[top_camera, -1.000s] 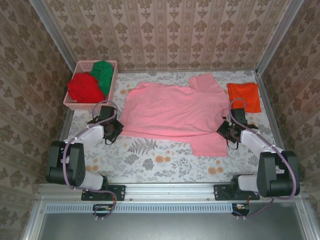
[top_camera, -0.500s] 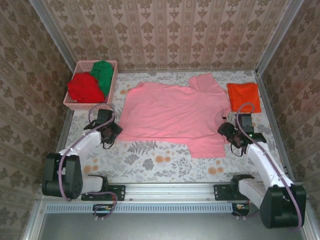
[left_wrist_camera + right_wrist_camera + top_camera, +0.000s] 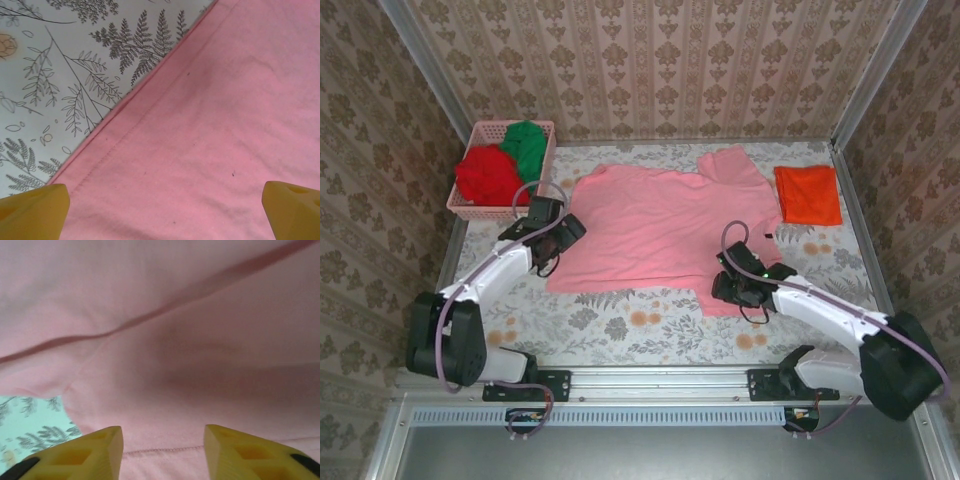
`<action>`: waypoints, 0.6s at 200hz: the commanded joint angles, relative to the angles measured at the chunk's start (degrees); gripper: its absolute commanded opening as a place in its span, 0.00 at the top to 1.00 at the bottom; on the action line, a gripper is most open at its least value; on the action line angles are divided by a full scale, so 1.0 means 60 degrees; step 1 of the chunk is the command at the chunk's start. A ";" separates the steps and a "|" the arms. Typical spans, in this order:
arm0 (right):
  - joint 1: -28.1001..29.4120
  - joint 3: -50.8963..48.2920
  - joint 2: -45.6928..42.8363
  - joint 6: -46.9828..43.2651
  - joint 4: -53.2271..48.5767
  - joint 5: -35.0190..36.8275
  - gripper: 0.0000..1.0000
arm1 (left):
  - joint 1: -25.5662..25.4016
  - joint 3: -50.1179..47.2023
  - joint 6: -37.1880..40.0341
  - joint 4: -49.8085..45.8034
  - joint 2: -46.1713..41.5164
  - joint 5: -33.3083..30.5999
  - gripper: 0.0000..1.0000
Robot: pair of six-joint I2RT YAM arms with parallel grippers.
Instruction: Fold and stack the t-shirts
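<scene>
The light pink cloth t-shirt (image 3: 660, 225) lies spread flat on the fern-printed tabletop (image 3: 620, 320). The left gripper (image 3: 563, 232) hovers over the shirt's left hem, jaws spread wide and holding nothing. The right gripper (image 3: 728, 285) sits at the shirt's near right corner, jaws partly apart with no cloth between them.

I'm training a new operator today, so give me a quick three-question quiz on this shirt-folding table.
1. True or false: the orange t-shirt lies folded at the table's far right corner.
2. What does the pink basket hold? A) a red t-shirt and a green t-shirt; B) towels; C) nothing.
3. Which garment lies spread under the left pincer and the right pincer?
Key: 1 true; 2 A; 3 the light pink t-shirt.
</scene>
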 commanded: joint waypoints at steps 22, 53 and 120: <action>0.0304 -0.1024 0.0452 0.1112 0.0548 0.0144 0.62 | -0.0175 0.0232 0.0318 0.0348 0.0532 0.0242 0.00; 0.0965 -0.1696 -0.0163 0.1924 -0.0153 -0.0213 0.65 | -0.0241 -0.0056 0.0274 0.0410 0.0462 0.0190 0.00; 0.1749 -0.2357 -0.2418 0.2974 -0.1913 -0.1194 0.65 | -0.0237 -0.0478 0.0245 0.0546 0.0187 0.0050 0.00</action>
